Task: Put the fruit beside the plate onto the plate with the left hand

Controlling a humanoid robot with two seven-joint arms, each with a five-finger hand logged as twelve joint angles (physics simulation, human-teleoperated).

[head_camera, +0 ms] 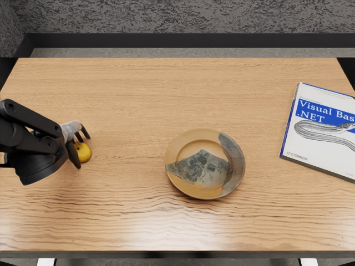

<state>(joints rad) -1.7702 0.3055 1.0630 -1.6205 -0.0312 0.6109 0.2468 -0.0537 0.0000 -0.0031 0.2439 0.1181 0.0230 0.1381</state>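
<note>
A small yellow fruit (pixel 84 153) lies on the wooden table, well to the left of the plate (pixel 178 151). The plate is tan with a grey-blue pattern and nothing lies on it. My left hand (pixel 79 143) comes in from the left edge and sits right at the fruit. Its dark fingers (pixel 81 133) spread just above the fruit, and the dark thumb (pixel 73 155) covers the fruit's left side. The fingers have not closed around the fruit. The fruit rests on the table.
A blue and white book (pixel 321 130) lies at the right edge of the table. A dark wall rim runs along the table's far edge (pixel 177 55). Bare wood separates the fruit and the plate.
</note>
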